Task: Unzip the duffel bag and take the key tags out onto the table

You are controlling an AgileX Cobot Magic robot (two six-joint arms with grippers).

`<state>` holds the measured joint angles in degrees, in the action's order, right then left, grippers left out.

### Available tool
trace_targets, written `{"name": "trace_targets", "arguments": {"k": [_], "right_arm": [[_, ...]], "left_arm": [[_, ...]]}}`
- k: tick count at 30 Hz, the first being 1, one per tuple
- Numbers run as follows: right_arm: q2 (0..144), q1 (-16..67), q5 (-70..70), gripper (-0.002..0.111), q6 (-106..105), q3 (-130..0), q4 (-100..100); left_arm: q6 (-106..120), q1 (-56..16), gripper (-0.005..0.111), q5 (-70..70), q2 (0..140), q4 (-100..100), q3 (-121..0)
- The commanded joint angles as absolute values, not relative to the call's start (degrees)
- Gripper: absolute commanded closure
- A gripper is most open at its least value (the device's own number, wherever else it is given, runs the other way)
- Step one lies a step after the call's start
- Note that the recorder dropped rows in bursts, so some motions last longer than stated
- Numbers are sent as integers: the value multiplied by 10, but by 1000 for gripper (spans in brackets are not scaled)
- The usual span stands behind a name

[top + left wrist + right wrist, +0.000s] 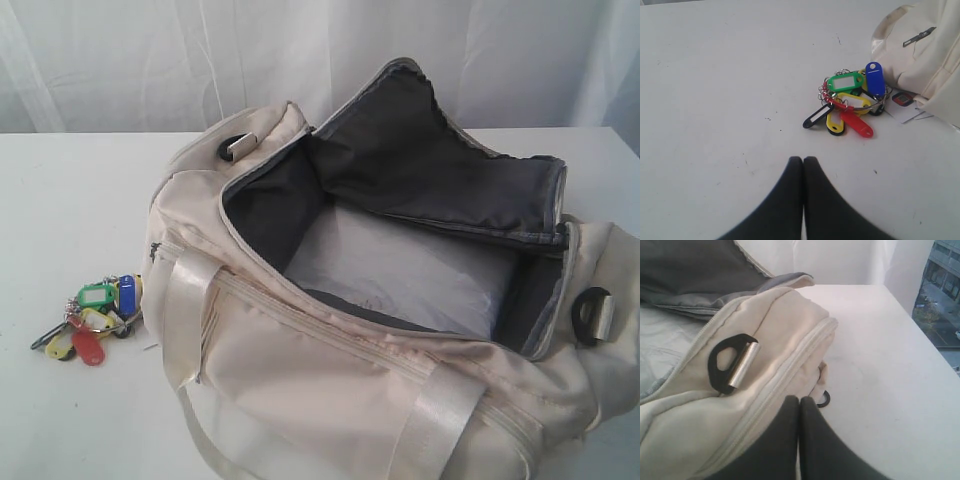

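The cream duffel bag (330, 370) lies on the white table (70, 200) with its top flap (420, 170) folded back, showing dark grey lining and a pale sheet inside. The key tags (92, 318) lie in a small bunch on the table just left of the bag; the left wrist view shows them (850, 102) in red, yellow, green, blue and black beside the bag's end (925, 55). My left gripper (803, 159) is nearly shut, a short way from the tags. My right gripper (799, 399) is shut and empty beside the bag's other end (765, 355).
A black strap ring with a metal bar (732, 362) sits on the bag's end, and another (238, 147) on the far end. A small paper label (902, 102) lies by the bag. White curtain behind. The table's edge (920, 325) drops off at the right.
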<state>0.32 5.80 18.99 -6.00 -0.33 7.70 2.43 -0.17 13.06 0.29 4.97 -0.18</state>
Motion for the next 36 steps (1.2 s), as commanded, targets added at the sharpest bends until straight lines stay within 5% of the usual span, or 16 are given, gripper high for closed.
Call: {"name": "trace_targets", "arguments": {"k": [1, 21, 36], "right_arm": [[0, 61, 187, 108, -47, 0, 66], [0, 188, 182, 108, -28, 0, 68], [0, 194, 183, 108, -26, 0, 39]], "left_arm": [[25, -1, 107, 130, 0, 55, 0], [25, -1, 107, 130, 0, 55, 0], [25, -1, 107, 130, 0, 55, 0]]}}
